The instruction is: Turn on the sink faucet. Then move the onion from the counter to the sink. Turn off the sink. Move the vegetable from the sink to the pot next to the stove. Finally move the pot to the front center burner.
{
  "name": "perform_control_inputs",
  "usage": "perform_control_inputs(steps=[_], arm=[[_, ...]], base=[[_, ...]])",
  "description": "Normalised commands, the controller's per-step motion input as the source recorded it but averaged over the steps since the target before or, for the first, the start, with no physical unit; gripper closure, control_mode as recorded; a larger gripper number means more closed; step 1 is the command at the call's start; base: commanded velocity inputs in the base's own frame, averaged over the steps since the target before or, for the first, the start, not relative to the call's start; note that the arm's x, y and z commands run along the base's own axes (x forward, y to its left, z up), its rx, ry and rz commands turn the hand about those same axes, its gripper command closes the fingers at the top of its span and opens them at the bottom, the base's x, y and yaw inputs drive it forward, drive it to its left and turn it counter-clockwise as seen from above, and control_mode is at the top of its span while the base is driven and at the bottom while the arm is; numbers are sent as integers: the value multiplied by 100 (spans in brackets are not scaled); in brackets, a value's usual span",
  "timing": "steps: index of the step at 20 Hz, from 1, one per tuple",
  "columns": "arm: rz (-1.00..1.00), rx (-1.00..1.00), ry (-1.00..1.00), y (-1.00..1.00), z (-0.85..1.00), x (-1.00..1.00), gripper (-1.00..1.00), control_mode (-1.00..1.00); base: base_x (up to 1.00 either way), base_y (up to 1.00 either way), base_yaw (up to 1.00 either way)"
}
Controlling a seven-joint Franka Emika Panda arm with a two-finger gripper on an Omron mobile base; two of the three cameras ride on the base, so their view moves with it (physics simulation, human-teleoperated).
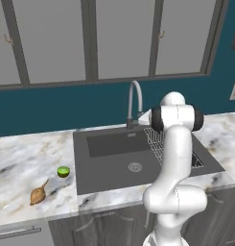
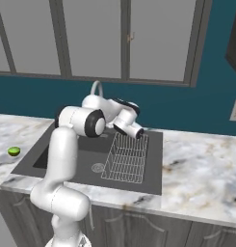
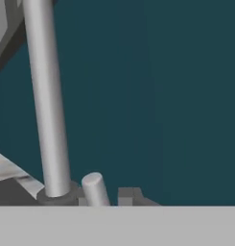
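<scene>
Silver metal forms the sink faucet (image 1: pixel 134 103), a slim gooseneck that stands upright at the back edge of the sink (image 1: pixel 104 175), its long axis vertical and its arched spout bending forward over the basin. From the hand camera the faucet stem (image 3: pixel 47 105) rises as a long grey column, leaning slightly, from a round base, and a short grey lever (image 3: pixel 95 188) stands just beside that base, pointing upward and a little to the left in that picture. The gripper (image 3: pixel 126 194) is near the lever and the faucet base, a flat light-grey band low in that view; it is clenched with nothing seen between the fingers. The white arm reaches over the sink toward the faucet, above the wire rack (image 2: pixel 125 157) that lies in the right half of the dark basin. The onion (image 1: pixel 38 194) lies on the marble counter (image 1: pixel 23 163) to the left of the sink, well apart from it, with its thin stalk pointing up and to the right, toward the lime (image 1: pixel 63 171) that sits near it, closer to the sink.
</scene>
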Motion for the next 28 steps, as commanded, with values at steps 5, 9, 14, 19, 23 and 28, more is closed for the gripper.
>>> perform_control_inputs(steps=[5,9,14,19,23,28], arm=[[0,1,0,-73,-28,0,100,-100],[0,0,0,-69,-28,4,100,-100],[0,0,2,-65,-24,14,100,-100],[0,0,2,-66,-32,13,100,-100],[0,0,0,-54,-33,16,100,-100],[0,2,0,-38,-35,3,100,-100]], base=[[0,0,0],[0,0,0],[0,0,0],[0,0,0],[0,0,0],[0,0,0]])
